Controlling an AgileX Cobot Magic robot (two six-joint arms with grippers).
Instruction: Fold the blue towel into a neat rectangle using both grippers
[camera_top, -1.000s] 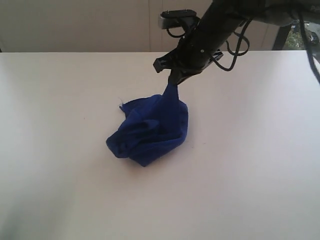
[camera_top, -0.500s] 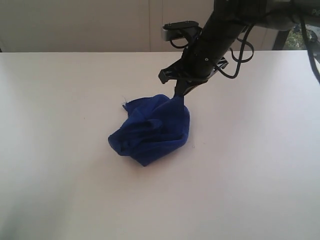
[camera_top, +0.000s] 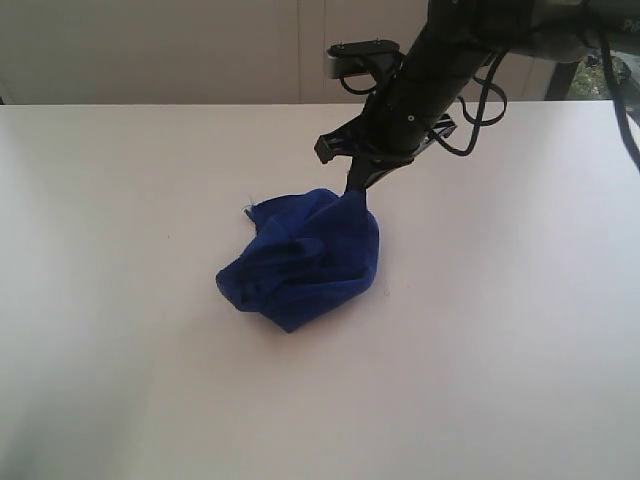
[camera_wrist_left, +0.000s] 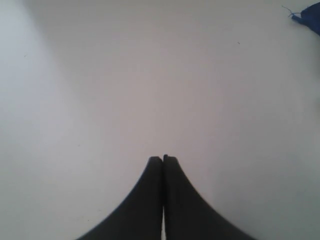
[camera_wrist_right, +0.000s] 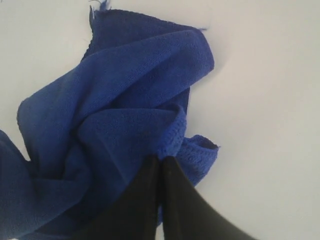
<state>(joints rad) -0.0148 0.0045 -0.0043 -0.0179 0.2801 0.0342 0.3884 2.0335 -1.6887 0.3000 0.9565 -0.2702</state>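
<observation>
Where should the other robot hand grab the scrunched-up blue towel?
Probably the left gripper should take the frayed corner poking out of the blue towel heap, coming from the left: it sticks out free of the folds on the table, away from where the right gripper pinches.

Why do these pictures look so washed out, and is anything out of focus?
Exterior view: bright light bleaches the white table, and the blue towel casts only a faint shadow. Left wrist view: the left gripper is a dark, soft-edged shape. Right wrist view: towel weave sharp, right gripper blurred.
</observation>
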